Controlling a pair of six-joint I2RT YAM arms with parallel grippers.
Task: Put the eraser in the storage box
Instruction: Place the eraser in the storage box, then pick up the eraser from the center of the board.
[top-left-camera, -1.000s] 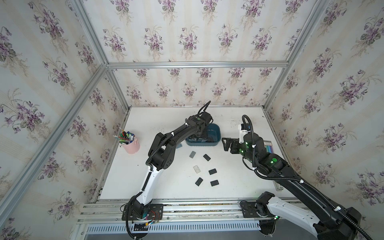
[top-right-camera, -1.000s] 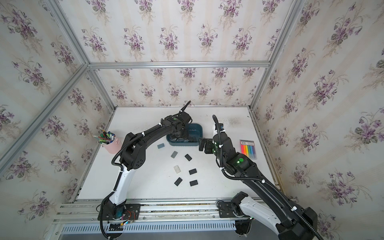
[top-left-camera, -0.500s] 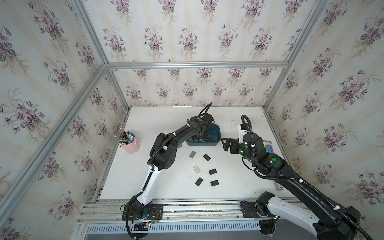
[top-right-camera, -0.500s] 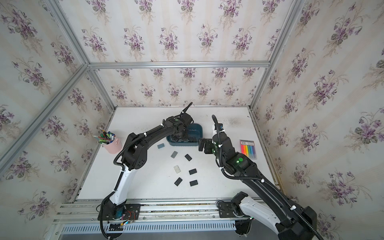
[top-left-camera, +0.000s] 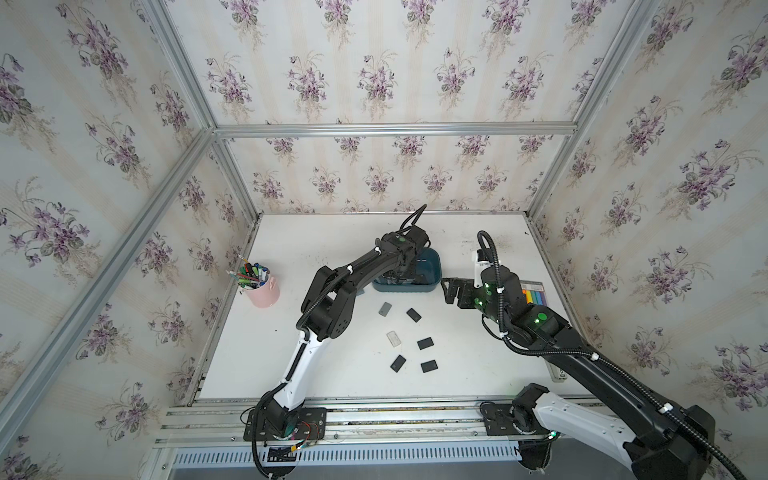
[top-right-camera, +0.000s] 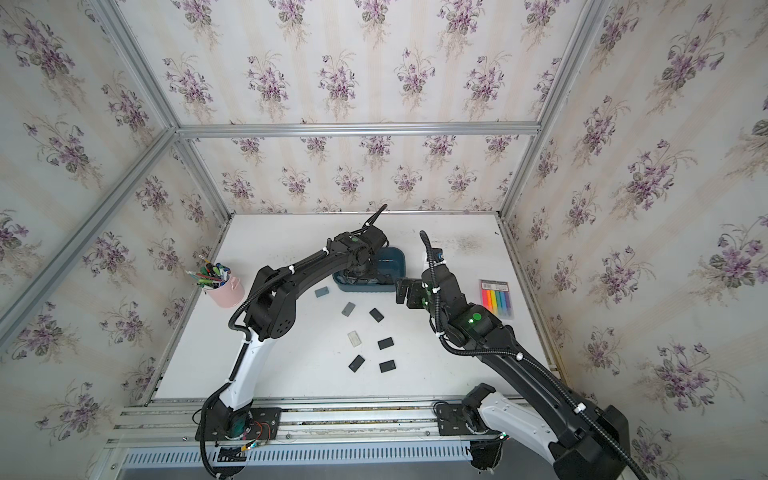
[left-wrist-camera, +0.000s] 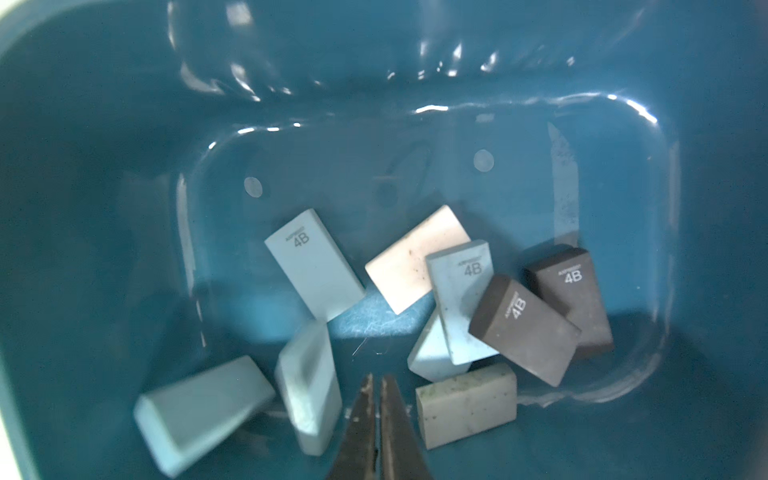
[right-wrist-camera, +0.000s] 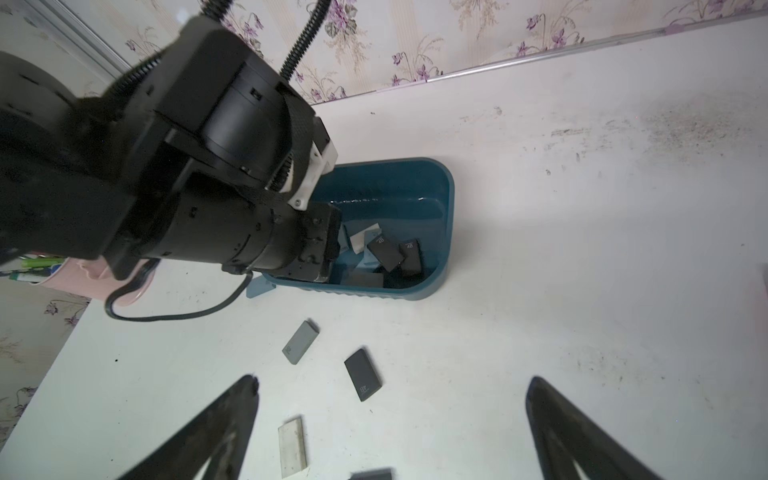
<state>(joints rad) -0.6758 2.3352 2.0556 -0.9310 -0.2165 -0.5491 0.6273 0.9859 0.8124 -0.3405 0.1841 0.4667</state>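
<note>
The left gripper (left-wrist-camera: 376, 380) reaches down inside the teal storage box (left-wrist-camera: 104, 166), its jaws pressed together with nothing between them. Just beside its tips a pale blue eraser (left-wrist-camera: 308, 386) stands tilted on the box floor and looks blurred. Other erasers (left-wrist-camera: 523, 332) lie around it in the box: pale blue, cream, speckled and two dark ones marked 4B. In a top view, a grey eraser (top-left-camera: 385, 308), a white eraser (top-left-camera: 394, 338) and four black erasers (top-left-camera: 425, 343) lie outside the box on the white table (top-left-camera: 478, 365). The right gripper (right-wrist-camera: 391, 380) hovers above the table near the box, its jaws spread wide and empty.
</note>
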